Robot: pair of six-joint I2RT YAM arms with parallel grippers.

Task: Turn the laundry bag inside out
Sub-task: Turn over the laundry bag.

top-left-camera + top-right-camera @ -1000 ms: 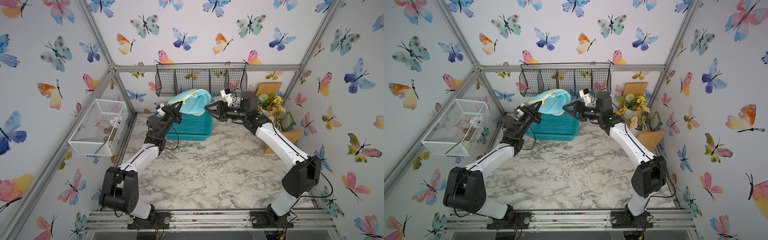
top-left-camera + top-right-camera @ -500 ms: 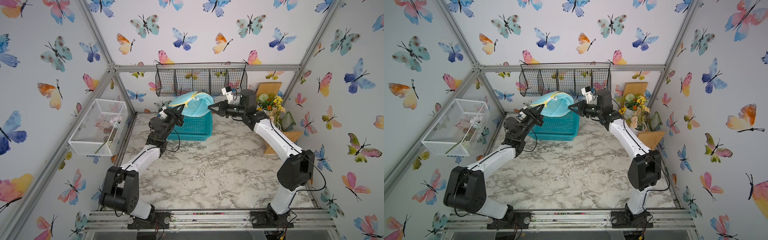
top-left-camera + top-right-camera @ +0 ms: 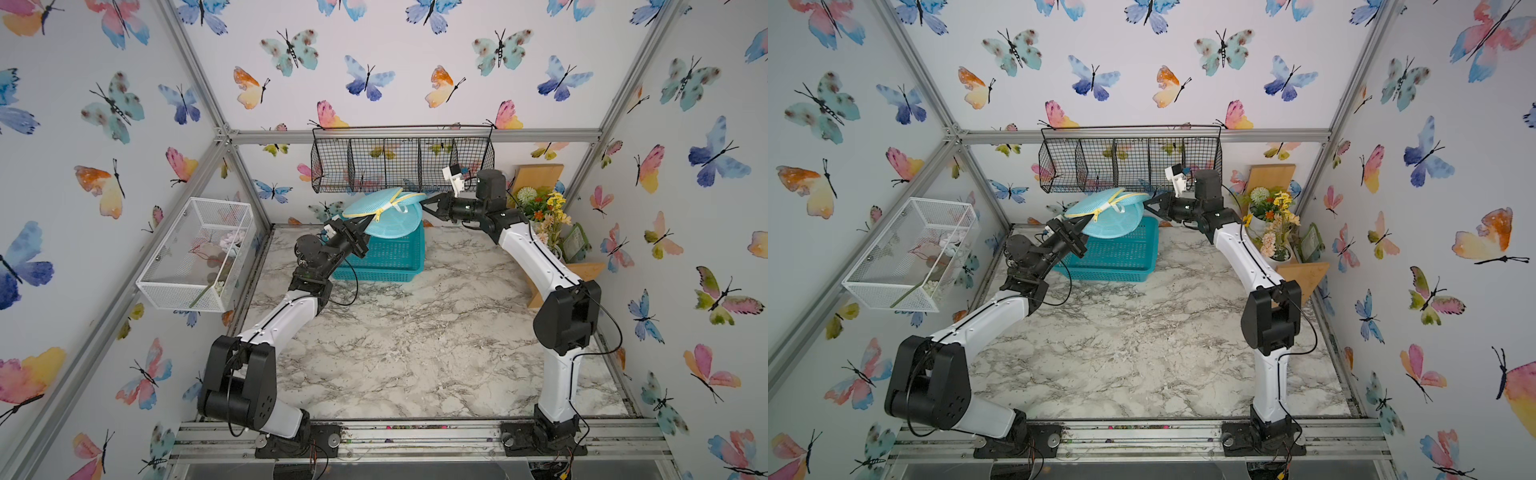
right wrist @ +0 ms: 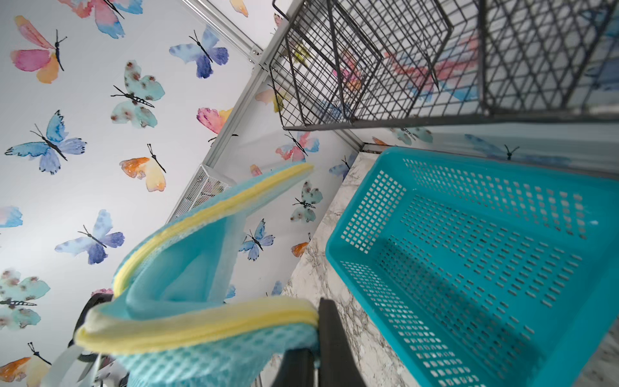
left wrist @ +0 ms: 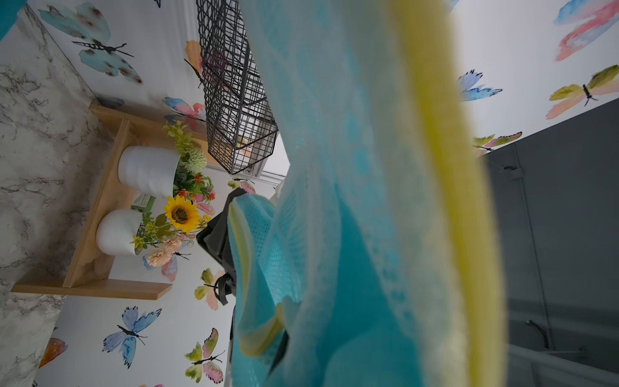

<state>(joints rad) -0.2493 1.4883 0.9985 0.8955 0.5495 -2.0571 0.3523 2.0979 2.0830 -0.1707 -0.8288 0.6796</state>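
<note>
Pinching the laundry bag (image 3: 384,214) at opp. rims: left claw (image 3: 363,232) is clamping the near yellow-piped edge, right claw (image 3: 424,204) is nipping the far edge, jaws pressed together. Bag is hanging flattened above the teal basket (image 3: 386,262) at bench (image 3: 395,332) rear. Risks, imo: mesh may be slipping out if arms pull apart; both layers pinched = mouth not opening; wire rack (image 3: 399,166) just behind, snag on lift.

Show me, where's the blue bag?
In both top views the laundry bag hangs at the back above the teal basket, between the left gripper and right gripper.
</note>
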